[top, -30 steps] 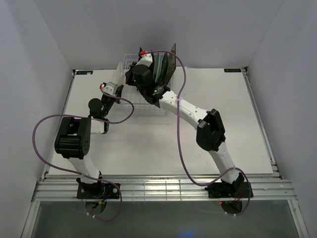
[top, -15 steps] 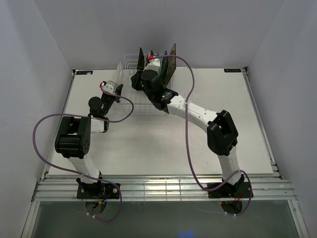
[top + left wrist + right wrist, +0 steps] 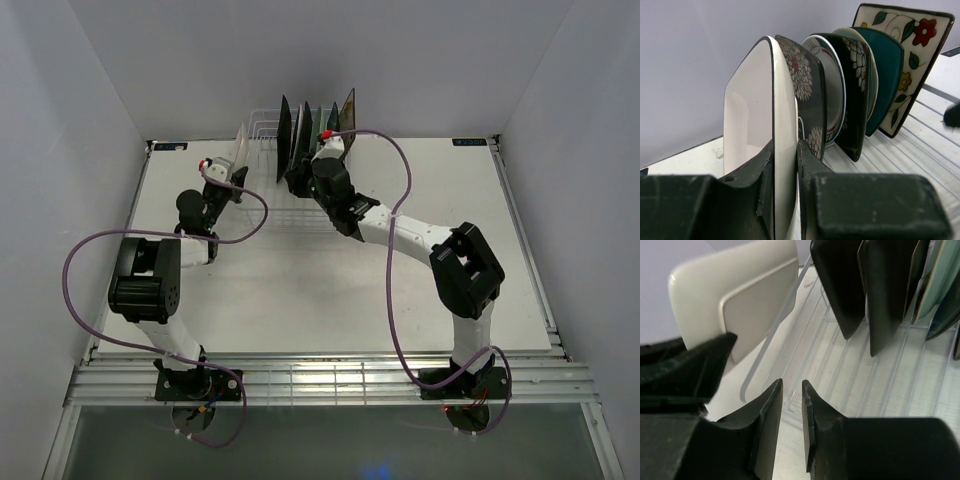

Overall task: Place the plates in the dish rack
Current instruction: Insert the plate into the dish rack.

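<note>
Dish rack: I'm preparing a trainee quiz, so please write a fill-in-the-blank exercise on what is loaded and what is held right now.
The rectangular plate in the left gripper is plain ____.
Apart from it, ____ plates stand on edge in the dish rack.
The right gripper, jaws slightly apart, holds ____.
Beside the cream floral plate stands a square plate coloured ____.
Missing words: white; six; nothing; teal.

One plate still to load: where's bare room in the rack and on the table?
Bare: the dish rack's left end, up to the nearest dark plate, and the table right of the rack. Crowded: six plates fill the rest.
</note>
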Robot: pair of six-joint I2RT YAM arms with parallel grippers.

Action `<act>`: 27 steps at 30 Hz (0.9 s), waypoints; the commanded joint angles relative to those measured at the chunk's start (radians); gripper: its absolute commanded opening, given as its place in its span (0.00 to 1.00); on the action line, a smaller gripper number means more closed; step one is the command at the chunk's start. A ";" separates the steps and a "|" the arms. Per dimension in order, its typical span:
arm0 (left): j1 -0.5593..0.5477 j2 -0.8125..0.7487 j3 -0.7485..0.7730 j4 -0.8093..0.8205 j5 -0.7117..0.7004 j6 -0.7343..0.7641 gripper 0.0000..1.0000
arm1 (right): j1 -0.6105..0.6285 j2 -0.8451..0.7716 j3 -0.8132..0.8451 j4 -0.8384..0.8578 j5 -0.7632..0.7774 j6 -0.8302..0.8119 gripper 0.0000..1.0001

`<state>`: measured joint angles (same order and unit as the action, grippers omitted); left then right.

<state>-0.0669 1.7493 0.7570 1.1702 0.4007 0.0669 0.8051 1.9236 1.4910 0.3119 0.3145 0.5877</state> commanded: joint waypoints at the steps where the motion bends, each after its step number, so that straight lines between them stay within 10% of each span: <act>1: -0.014 -0.146 0.079 0.482 0.093 -0.024 0.00 | 0.006 -0.032 -0.084 0.222 -0.104 -0.052 0.27; 27: -0.008 -0.343 0.085 0.442 0.053 -0.097 0.00 | 0.008 0.208 -0.042 0.618 -0.482 0.053 0.15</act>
<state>-0.0742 1.5299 0.7658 1.1584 0.4858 -0.0154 0.8082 2.0850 1.3872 0.8349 -0.1303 0.6041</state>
